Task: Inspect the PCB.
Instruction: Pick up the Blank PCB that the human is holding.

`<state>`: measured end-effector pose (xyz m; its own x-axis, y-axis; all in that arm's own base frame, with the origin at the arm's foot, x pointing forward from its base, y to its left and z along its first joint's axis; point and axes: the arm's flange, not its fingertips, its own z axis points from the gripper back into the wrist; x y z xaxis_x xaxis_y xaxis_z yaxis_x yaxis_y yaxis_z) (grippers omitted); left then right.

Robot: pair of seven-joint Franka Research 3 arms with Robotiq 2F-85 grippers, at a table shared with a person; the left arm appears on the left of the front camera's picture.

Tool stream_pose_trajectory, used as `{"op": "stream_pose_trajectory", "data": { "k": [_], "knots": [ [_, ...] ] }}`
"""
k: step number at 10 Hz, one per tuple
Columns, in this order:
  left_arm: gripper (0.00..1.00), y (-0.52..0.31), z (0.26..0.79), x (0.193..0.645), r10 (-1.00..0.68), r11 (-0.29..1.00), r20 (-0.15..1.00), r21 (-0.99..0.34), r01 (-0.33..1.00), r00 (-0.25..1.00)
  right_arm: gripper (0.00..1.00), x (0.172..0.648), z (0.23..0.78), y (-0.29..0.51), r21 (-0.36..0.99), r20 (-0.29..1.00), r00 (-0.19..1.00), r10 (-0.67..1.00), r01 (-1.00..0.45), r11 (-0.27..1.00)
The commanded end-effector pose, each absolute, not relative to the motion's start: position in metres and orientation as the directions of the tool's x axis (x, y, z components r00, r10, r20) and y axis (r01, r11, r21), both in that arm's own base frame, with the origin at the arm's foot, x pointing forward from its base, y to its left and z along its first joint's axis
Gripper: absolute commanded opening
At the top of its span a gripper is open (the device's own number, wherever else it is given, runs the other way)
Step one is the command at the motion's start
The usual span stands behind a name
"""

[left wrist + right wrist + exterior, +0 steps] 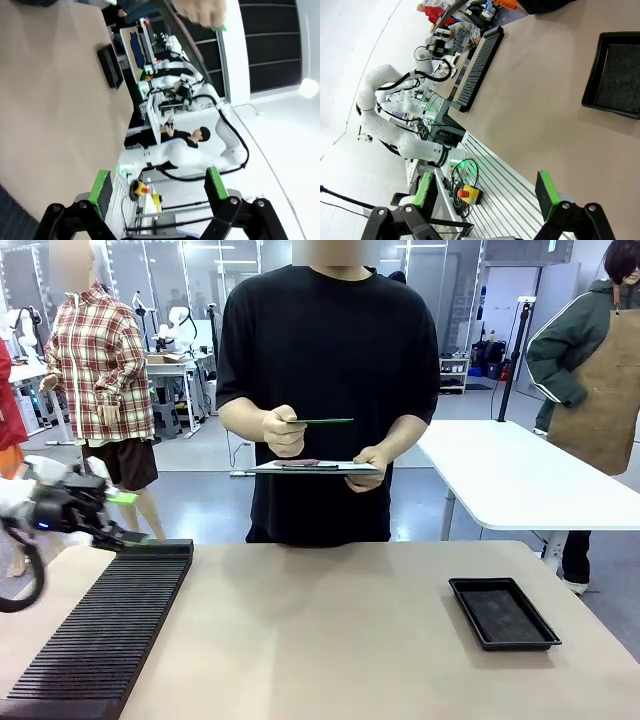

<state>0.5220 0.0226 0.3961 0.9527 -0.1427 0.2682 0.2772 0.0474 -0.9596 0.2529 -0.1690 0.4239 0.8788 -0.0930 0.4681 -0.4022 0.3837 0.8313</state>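
Across the table, a person holds the PCB (326,421) flat and edge-on in one hand at chest height, so it looks like a thin green strip. Just below it, the other hand holds a dark clipboard (315,467). In the left wrist view a green corner of the PCB (219,28) peeks out under the person's hand (199,10) at the top edge. My left gripper (125,518) hangs open over the far end of the black slotted rack (100,630), holding nothing. Its green pads (101,186) stand wide apart. My right gripper (485,195) is also open with nothing in it, above the near side of the table.
A shallow black tray (502,612) lies on the tan table (320,630) at the right, also seen as the tray (615,75) and the tray (110,65). The long rack (477,65) runs along the left side. A white table (510,475) and another person stand behind.
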Motion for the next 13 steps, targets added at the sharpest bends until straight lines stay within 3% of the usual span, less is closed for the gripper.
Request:
{"op": "stream_pose_trajectory", "data": {
  "k": [1, 4, 7, 10, 11, 13],
  "knots": [
    [0.95, 0.058, 0.443, 0.449, -0.143, 0.07, 0.274, -0.956, 0.286, 0.951, 1.0, 0.255, 0.426, -0.171, 0.824, 0.488, 0.868, -0.094, -0.422, 0.38],
    [0.95, 0.11, 0.451, 0.334, -0.117, 0.153, 0.324, -0.928, 0.34, 0.939, 1.0, 0.255, 0.426, -0.171, 0.824, 0.488, 0.868, -0.094, -0.422, 0.38],
    [0.95, 0.131, 0.425, 0.271, -0.036, 0.148, 0.381, -0.912, 0.382, 0.924, 1.0, 0.255, 0.426, -0.171, 0.824, 0.488, 0.868, -0.094, -0.422, 0.38],
    [0.95, 0.134, 0.423, 0.259, 0.014, 0.105, 0.469, -0.879, 0.465, 0.883, 1.0, 0.255, 0.426, -0.171, 0.824, 0.488, 0.868, -0.094, -0.422, 0.38],
    [0.95, 0.138, 0.419, 0.257, -0.001, 0.128, 0.401, -0.908, 0.398, 0.916, 1.0, 0.255, 0.426, -0.171, 0.824, 0.488, 0.868, -0.094, -0.422, 0.38],
    [0.95, 0.138, 0.419, 0.257, -0.001, 0.128, 0.401, -0.908, 0.398, 0.916, 1.0, 0.255, 0.426, -0.171, 0.824, 0.488, 0.868, -0.094, -0.422, 0.38]
  ]
}}
